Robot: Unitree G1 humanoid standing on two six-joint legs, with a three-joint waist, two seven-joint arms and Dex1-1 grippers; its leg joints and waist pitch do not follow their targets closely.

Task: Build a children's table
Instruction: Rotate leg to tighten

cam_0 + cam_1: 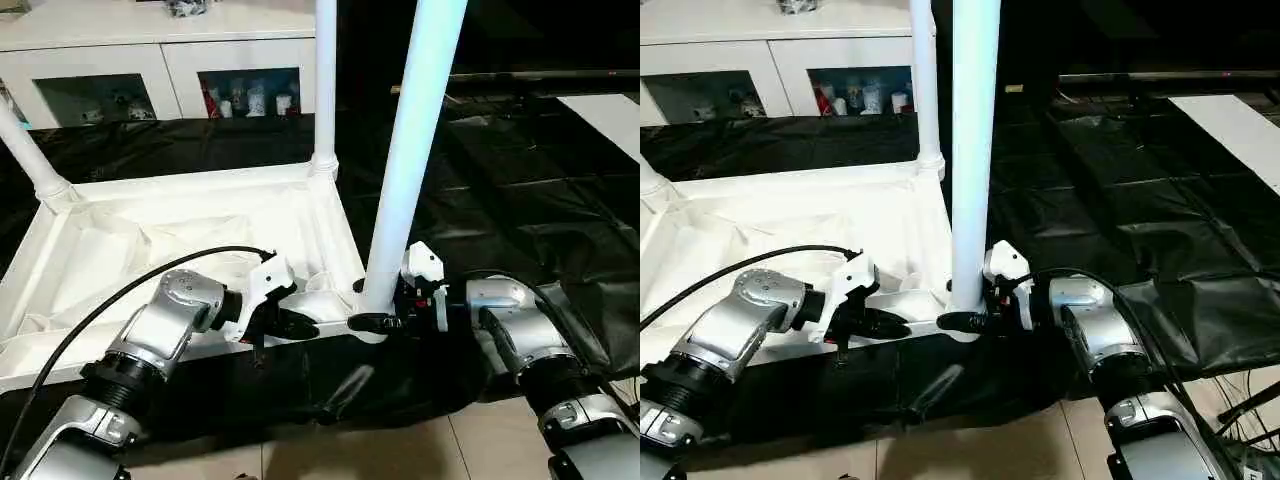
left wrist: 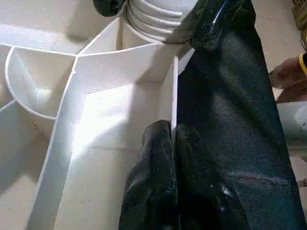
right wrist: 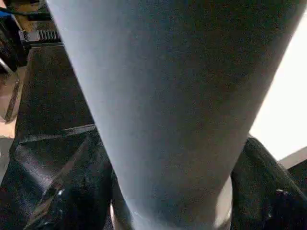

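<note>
Already well along, judging by what stands. Upside down on the black-draped work table point(image 1: 500, 200) lies the white table top point(image 1: 200, 185), ribbed underside up. Three legs upright in corner sockets: far left leg point(image 1: 25, 150), far right leg point(image 1: 325, 80), and near right leg point(image 1: 410, 150), the last rising from the corner closest to the robot's right arm. Fourth corner, near left, hidden behind the left forearm, so impossible to say whether filled. Left gripper point(image 1: 290, 322) closed tight on the top's near rim just beside that near right corner, thin white wall pinched between the black fingers point(image 2: 153, 182), apparently steadying the piece. Right gripper point(image 1: 375, 322) partly open astride the base of the near right leg, one finger on each side; no telling whether actually pressing on it. Probably left to do: seating this leg firmly, checking the hidden corner, then turning the whole table onto its feet.
</note>
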